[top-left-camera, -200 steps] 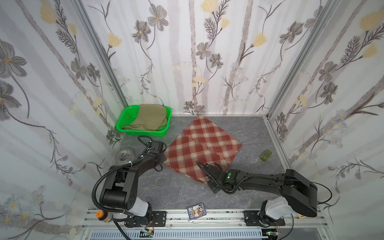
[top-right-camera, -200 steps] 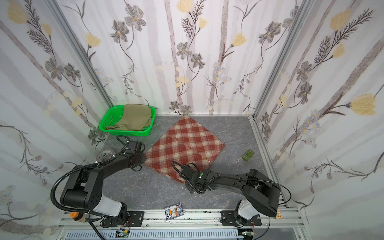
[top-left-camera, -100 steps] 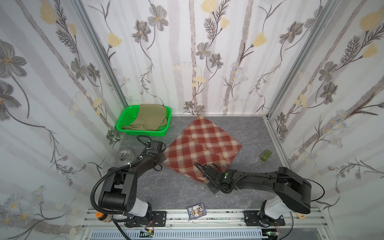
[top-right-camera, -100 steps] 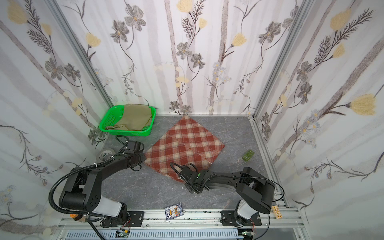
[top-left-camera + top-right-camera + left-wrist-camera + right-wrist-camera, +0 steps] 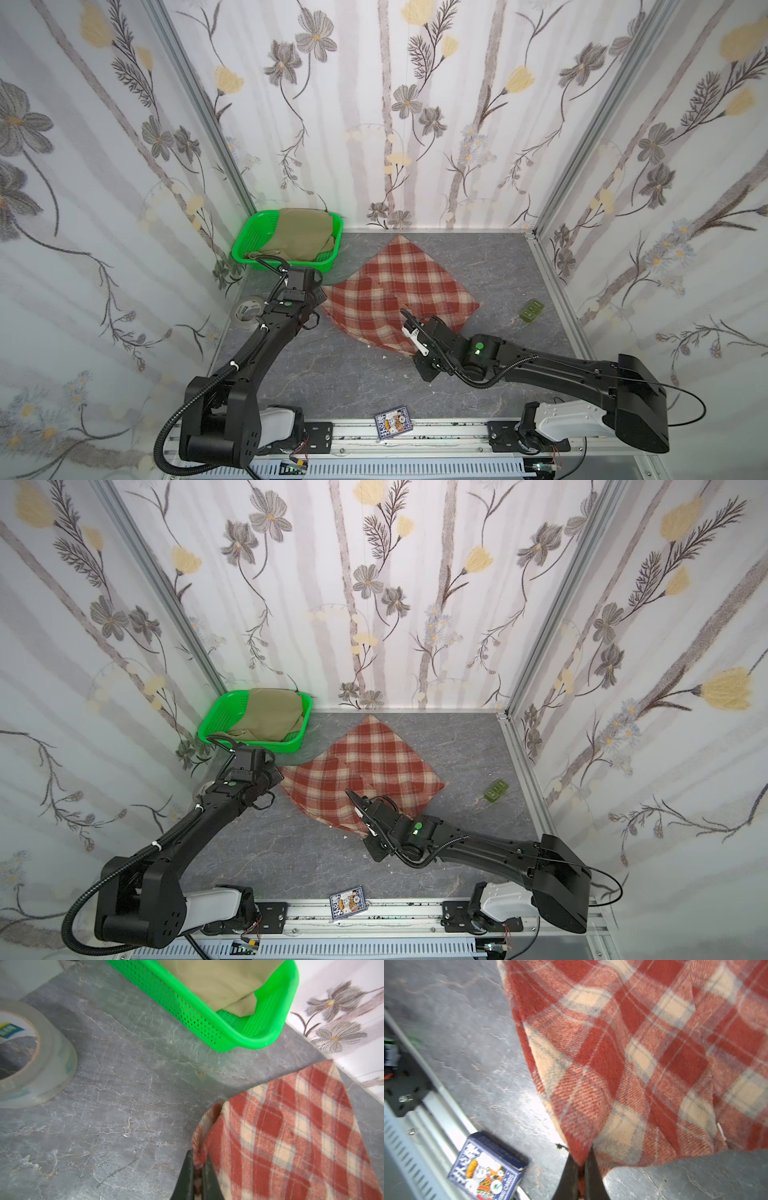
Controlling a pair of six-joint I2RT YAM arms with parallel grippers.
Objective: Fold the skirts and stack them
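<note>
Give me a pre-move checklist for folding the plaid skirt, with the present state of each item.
1. Left claw shut on a corner of the plaid skirt: ok.
2. Right claw shut on its near corner: ok.
3. Both cloth layers caught in each grip: cannot tell.
4. Card box and tape roll apart from the skirt: ok.
5. Khaki skirt out of the green basket: not ok, it lies inside.

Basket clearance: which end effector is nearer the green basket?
Left. The left end effector pinches the plaid skirt's corner beside the green basket; right end effector pinches its near corner, farther off.
</note>
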